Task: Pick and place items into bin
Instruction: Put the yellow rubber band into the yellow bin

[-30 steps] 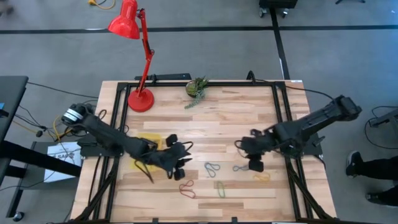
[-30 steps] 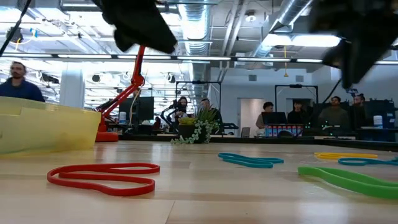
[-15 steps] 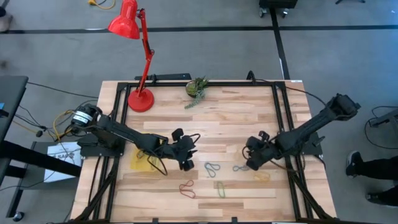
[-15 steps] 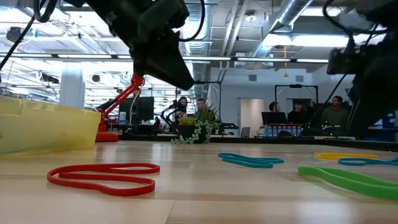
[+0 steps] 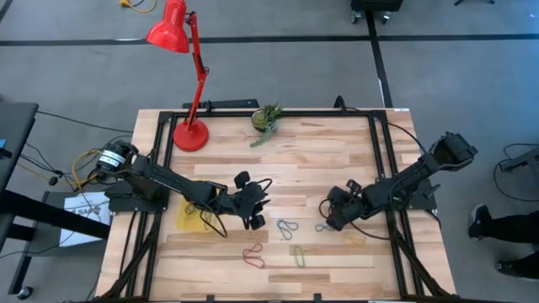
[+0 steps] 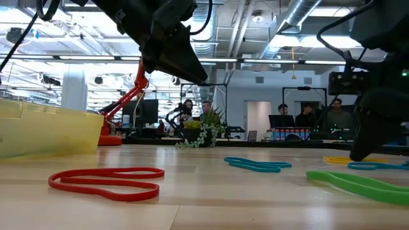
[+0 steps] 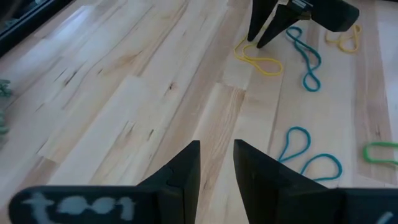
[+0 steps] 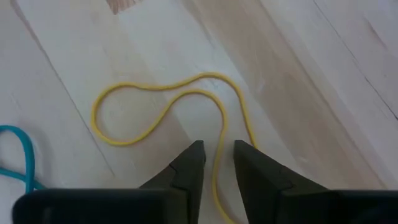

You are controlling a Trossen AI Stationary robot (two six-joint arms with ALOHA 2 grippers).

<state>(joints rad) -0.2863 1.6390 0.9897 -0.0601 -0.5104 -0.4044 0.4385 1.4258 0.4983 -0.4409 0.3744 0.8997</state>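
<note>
High view: my right gripper is down at the tabletop among the loose bands, its fingers slightly parted and straddling one strand of a yellow band (the right wrist view shows the strand running into the gap, nothing yet pinched). I judge it is lined up low and over the strand so a squeeze would catch it. My left gripper hangs just beside the yellow bin, well above the wood, fingers a narrow slot apart and holding nothing, apparently waiting for its turn. The bin sits on the table's left part, under the left arm; dark loops seem to lie in or across it, though the arm covers too much for me to say how many. Still out on the wood: a red band, a green band, a teal band between the two grippers, and another teal band near the yellow one. A red lamp and a small plant stand at the far edge.
</note>
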